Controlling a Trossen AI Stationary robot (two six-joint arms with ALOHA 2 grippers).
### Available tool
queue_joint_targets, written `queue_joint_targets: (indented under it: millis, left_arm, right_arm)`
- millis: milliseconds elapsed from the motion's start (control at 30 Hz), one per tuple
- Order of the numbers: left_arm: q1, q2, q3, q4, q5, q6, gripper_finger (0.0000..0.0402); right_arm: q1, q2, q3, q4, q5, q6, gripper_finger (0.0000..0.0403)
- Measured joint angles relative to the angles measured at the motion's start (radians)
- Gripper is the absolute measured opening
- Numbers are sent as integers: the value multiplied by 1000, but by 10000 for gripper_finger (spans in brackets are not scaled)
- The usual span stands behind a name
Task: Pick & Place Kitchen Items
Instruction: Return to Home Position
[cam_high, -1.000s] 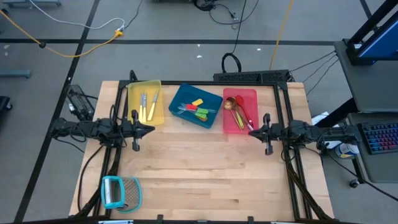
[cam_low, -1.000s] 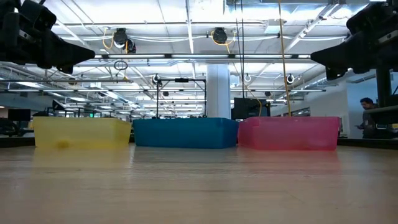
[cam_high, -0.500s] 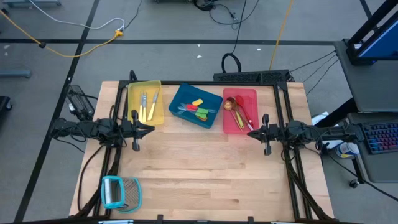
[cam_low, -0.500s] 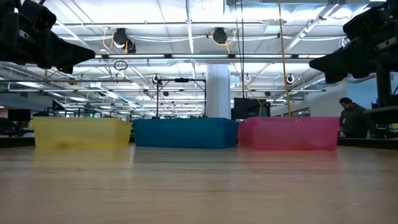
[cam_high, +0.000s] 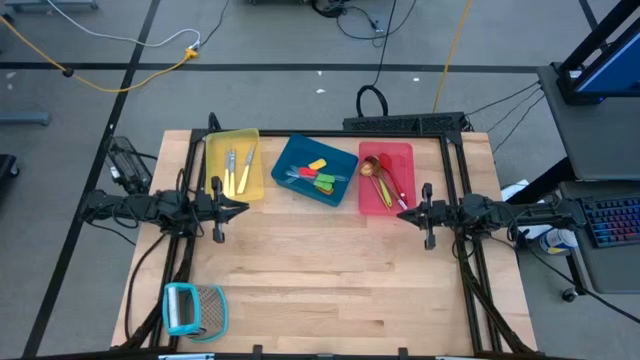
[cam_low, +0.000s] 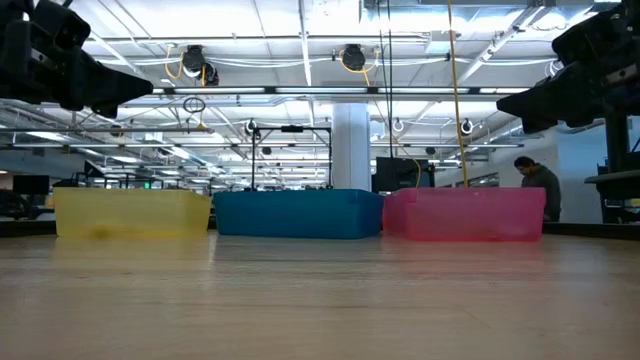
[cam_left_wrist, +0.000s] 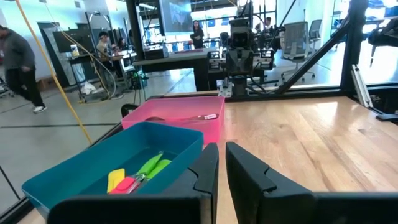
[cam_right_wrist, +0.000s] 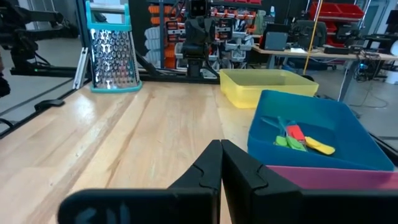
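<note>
Both are hovering empty, fingers pressed nearly together: the left gripper (cam_high: 242, 208) just beside the yellow tray (cam_high: 214, 150), the right gripper (cam_high: 405, 212) by the red tray (cam_high: 403, 152). The knives (cam_high: 238, 170) are lying in the yellow tray, the spoons (cam_high: 376, 176) in the red tray.

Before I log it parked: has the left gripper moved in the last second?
No. In the high view the left gripper keeps its spot just off the yellow tray's near edge.

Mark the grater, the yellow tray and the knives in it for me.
grater (cam_high: 208, 303): high view, on its metal face.
yellow tray (cam_high: 214, 150): high view, on bare floor near a corner.
knives (cam_high: 243, 180): high view, on one pale handle.
</note>
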Motion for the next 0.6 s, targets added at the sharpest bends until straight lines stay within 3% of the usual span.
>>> queue_joint_targets:
  millis: [600]
  left_arm:
    - [0, 0, 0, 3, 0, -32, 37]
  right_arm:
    - [0, 0, 0, 1, -4, -43, 6]
